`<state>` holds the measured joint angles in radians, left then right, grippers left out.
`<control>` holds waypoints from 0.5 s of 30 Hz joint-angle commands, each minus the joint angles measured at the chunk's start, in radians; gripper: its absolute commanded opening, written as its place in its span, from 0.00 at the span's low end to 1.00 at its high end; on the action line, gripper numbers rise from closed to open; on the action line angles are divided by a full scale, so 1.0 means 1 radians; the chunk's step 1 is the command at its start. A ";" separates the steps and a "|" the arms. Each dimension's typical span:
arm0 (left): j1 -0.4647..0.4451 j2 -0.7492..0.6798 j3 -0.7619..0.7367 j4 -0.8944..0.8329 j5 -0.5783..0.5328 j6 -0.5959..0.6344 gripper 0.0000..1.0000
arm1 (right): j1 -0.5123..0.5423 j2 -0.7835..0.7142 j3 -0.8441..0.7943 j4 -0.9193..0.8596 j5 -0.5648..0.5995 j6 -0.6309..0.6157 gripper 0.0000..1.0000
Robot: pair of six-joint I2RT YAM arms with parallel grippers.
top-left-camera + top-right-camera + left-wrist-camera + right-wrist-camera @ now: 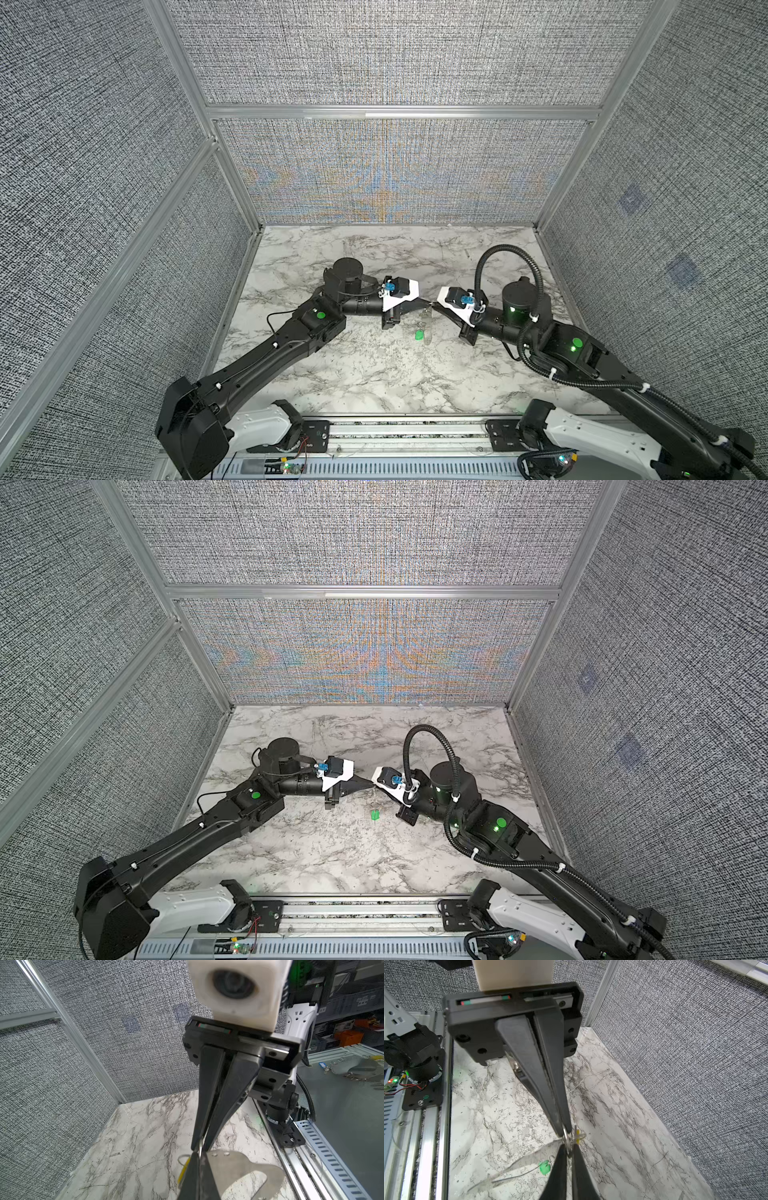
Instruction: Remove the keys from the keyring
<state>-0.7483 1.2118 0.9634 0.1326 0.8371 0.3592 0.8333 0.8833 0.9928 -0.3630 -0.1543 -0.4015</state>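
My two grippers meet tip to tip above the middle of the marble table [374, 374]. The left gripper [198, 1154] and the right gripper [568, 1148] are both shut on a thin silver ring [568, 1140] of the keyring. The keyring's flat grey metal plate [239, 1167], with a cut-out loop, hangs beside my left fingers. The yellow-tagged key [184, 1169] hangs on a thin wire ring just behind the tips. The green-tagged key [545, 1167] dangles lower and shows in both top views [419, 334] [375, 814]. The key blades are barely visible.
Grey fabric walls close the table on three sides. An aluminium rail [407, 432] carrying both arm bases runs along the front edge. In the left wrist view, a grey surface [342, 1115] beyond the rail holds other keys and chains.
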 commanded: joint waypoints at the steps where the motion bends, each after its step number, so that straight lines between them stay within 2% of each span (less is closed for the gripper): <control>1: 0.001 -0.003 0.009 -0.014 0.006 0.007 0.00 | -0.003 0.000 -0.001 0.023 -0.019 0.005 0.01; 4: 0.001 -0.003 0.019 -0.051 -0.017 0.034 0.00 | -0.006 0.003 0.004 0.014 -0.021 0.012 0.00; 5: 0.001 -0.004 0.027 -0.072 -0.036 0.051 0.04 | -0.005 0.003 0.005 0.007 -0.021 0.015 0.00; 6: 0.001 -0.008 0.040 -0.099 -0.064 0.077 0.20 | -0.008 0.006 0.011 -0.004 -0.019 0.018 0.00; 9: 0.001 -0.019 0.078 -0.185 -0.127 0.153 0.33 | -0.011 0.019 0.026 -0.046 -0.006 0.024 0.00; 15: -0.011 -0.020 0.173 -0.365 -0.219 0.315 0.35 | -0.015 0.043 0.047 -0.083 0.010 0.046 0.00</control>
<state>-0.7513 1.1908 1.1072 -0.1173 0.6827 0.5629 0.8185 0.9218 1.0256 -0.4278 -0.1532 -0.3756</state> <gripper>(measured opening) 0.351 0.049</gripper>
